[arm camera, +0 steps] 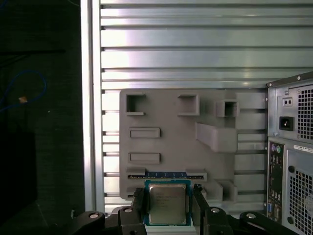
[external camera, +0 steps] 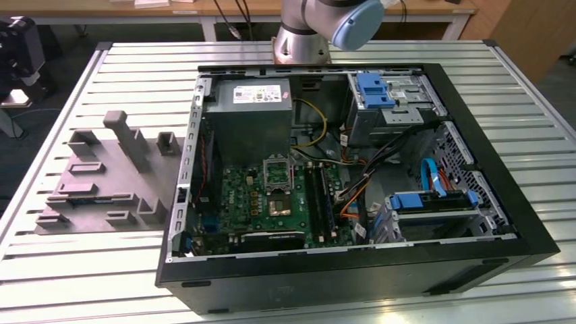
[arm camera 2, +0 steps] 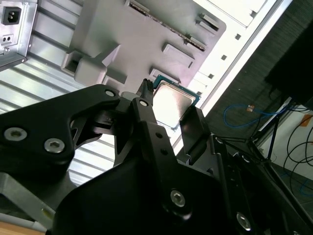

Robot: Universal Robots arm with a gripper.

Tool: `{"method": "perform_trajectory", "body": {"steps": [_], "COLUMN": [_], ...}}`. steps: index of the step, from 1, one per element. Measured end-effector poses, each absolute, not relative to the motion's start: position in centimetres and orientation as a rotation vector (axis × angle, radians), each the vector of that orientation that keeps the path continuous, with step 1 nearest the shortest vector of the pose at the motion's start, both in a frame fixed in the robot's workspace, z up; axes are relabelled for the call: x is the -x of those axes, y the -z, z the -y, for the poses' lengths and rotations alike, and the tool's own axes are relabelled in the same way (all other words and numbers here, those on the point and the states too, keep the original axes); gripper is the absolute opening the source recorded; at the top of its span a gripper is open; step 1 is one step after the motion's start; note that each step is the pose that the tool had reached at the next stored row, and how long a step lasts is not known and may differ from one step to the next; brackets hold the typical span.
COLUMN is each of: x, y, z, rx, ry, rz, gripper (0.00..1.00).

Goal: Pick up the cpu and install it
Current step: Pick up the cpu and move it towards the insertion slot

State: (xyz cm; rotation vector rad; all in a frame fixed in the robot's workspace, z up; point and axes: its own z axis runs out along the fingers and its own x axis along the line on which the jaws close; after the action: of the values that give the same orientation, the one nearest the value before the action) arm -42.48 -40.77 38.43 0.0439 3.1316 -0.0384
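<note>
The cpu (arm camera: 167, 206) is a small square chip with a pale metal top and a dark green rim. It sits between the two black fingers of my gripper (arm camera: 167, 193), which is shut on its opposite edges. It hangs high over the grey moulded fixture (arm camera: 161, 117) on the slatted table. In the second wrist view the cpu (arm camera 2: 176, 100) shows tilted between the fingers of the gripper (arm camera 2: 171, 102). In the exterior view the silver socket (external camera: 279, 201) lies on the green board (external camera: 243, 202) inside the open computer case (external camera: 360, 270), with its metal frame (external camera: 277, 169) lifted.
The grey fixture (external camera: 99, 182) lies at the exterior view's left of the case. The arm's base (external camera: 301, 40) stands behind the case. Inside are a power supply (external camera: 252, 115), drive cages (external camera: 387, 101), blue cables (external camera: 430, 177) and memory slots (external camera: 320, 196). The case's rear panel (arm camera: 293, 147) borders the fixture.
</note>
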Motion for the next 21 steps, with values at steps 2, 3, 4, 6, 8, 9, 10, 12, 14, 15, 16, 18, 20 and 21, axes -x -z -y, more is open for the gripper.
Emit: {"method": "perform_trajectory", "body": {"steps": [2,3,4,6,8,9,10,12,14,15,16,18,20,21], "x": [42.22,42.21,42.2,42.19,42.15,42.13,42.1,42.03,41.93,41.86,41.78,41.63,41.55,41.51], "y": [-38.43,-38.43,-38.43,-38.43,-38.43,-38.43,-38.43,-38.43,-38.43,-38.43,-38.43,-38.43,-38.43,-38.43], "z": [40.77,40.77,40.78,40.77,40.77,40.77,40.77,40.78,40.77,40.77,40.78,40.77,40.77,40.77], "rx": [-0.044,-0.044,-0.044,-0.044,-0.044,-0.044,-0.044,-0.044,-0.044,-0.044,-0.044,-0.044,-0.044,-0.044], "ry": [0.038,0.038,0.038,0.038,0.038,0.038,0.038,0.038,0.038,0.038,0.038,0.038,0.038,0.038], "rz": [-3.132,-3.132,-3.132,-3.132,-3.132,-3.132,-3.132,-3.132,-3.132,-3.132,-3.132,-3.132,-3.132,-3.132], "gripper": [0.47,0.47,0.47,0.47,0.47,0.47,0.47,0.47,0.47,0.47,0.47,0.47,0.47,0.47]}}
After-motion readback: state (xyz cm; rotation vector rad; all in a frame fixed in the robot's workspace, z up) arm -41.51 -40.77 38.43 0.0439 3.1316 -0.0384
